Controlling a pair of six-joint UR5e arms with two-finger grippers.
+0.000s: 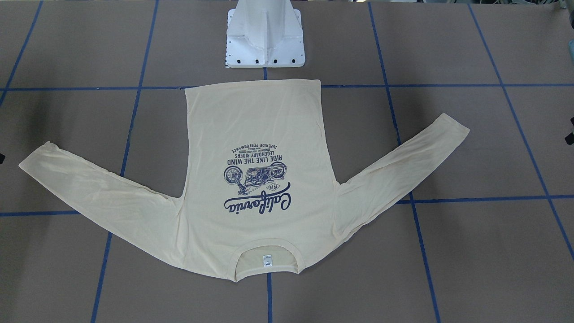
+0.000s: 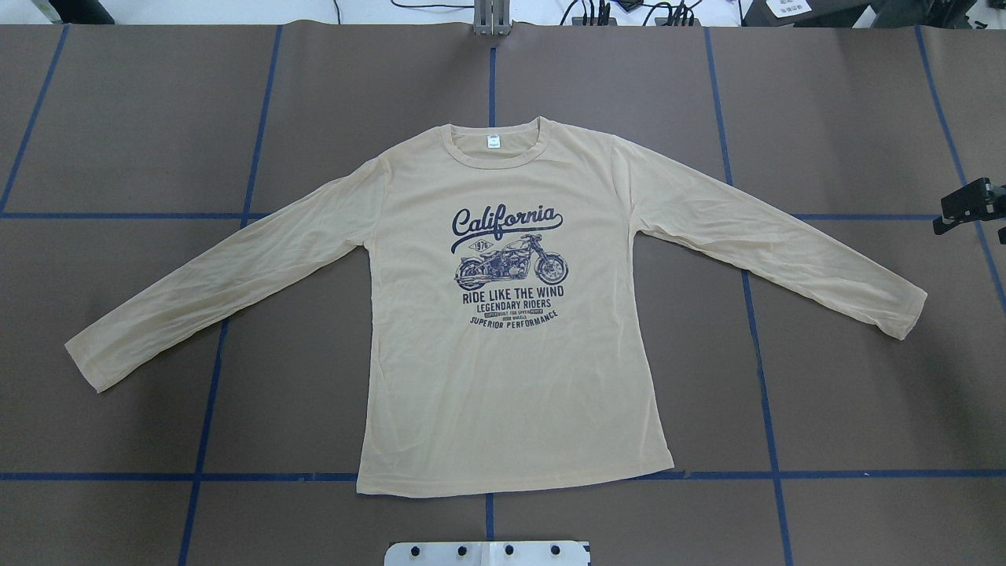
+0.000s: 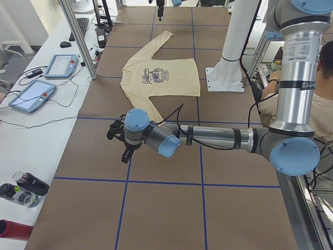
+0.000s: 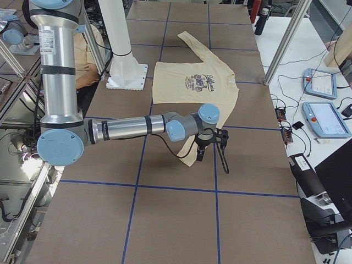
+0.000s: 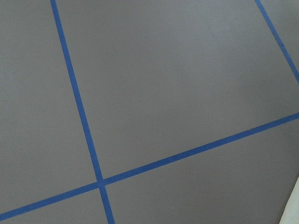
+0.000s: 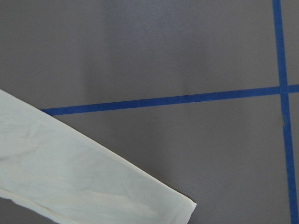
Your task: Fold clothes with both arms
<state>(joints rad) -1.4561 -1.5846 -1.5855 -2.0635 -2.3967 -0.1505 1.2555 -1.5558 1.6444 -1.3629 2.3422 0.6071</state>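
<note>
Right hand (image 2: pixel 963 206) half beyond overhead view

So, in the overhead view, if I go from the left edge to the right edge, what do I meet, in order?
A sleeve cuff → motorcycle print on the T-shirt → the other sleeve cuff → right gripper, at the view's edge.

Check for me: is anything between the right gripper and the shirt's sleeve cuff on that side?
Nothing visible does. Only brown table with blue tape lines shows between the right gripper and the cuff of the shirt, which lies flat and spread out.
</note>
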